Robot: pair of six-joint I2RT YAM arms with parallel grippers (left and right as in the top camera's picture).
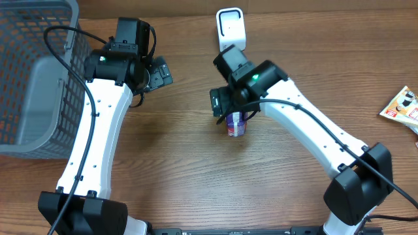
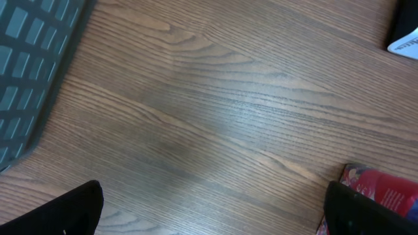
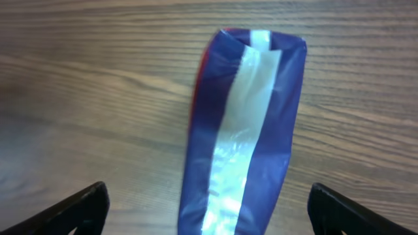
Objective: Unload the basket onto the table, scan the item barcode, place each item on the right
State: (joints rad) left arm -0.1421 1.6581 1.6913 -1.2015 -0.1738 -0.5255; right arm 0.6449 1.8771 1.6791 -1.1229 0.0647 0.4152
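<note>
The item is a blue packet (image 3: 245,130) with a silvery stripe and a red underside, lying flat on the wooden table (image 3: 78,98). In the overhead view the packet (image 1: 236,125) pokes out just below my right gripper (image 1: 226,109). In the right wrist view my right gripper (image 3: 212,210) is open, its fingers (image 3: 78,210) wide on either side of the packet and touching nothing. The white scanner (image 1: 230,27) stands at the table's far edge. My left gripper (image 1: 159,72) is open over bare wood, well left of the packet. In the left wrist view my left gripper (image 2: 209,210) has the packet's red edge (image 2: 385,189) beside its right finger.
A grey mesh basket (image 1: 32,78) fills the far left, and its corner (image 2: 26,72) shows in the left wrist view. Another snack packet (image 1: 401,104) lies at the right edge. A dark object with a white label (image 2: 406,32) sits at the top right of the left wrist view.
</note>
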